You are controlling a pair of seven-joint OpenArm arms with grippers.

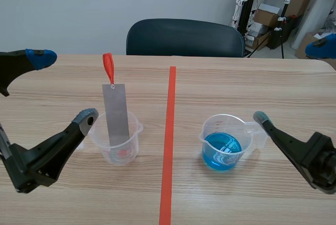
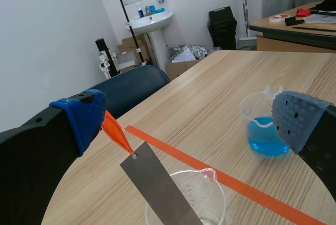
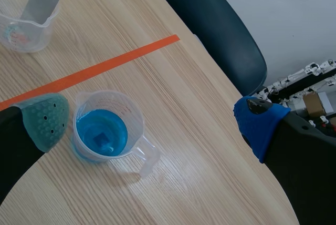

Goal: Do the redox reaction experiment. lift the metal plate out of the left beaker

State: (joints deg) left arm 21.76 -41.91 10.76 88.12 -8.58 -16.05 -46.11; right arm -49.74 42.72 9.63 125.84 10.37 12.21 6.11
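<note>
A grey metal plate [image 1: 116,114] with an orange-red tag [image 1: 108,67] at its top stands leaning in the clear left beaker [image 1: 116,146]. My left gripper [image 1: 64,87] is open, just left of the beaker and plate, touching neither. In the left wrist view the plate [image 2: 157,183] and beaker [image 2: 205,196] lie below and ahead of that gripper [image 2: 191,122]. Right of the tape line stands the right beaker [image 1: 223,143], holding blue liquid. My right gripper [image 1: 291,81] is open just right of it, and in the right wrist view that beaker [image 3: 102,130] sits between the fingers of the gripper [image 3: 152,121].
An orange-red tape line [image 1: 168,146] splits the wooden table down the middle. A dark chair [image 1: 184,38] stands at the far edge. Boxes and stands [image 1: 273,14] fill the room's back right corner, off the table.
</note>
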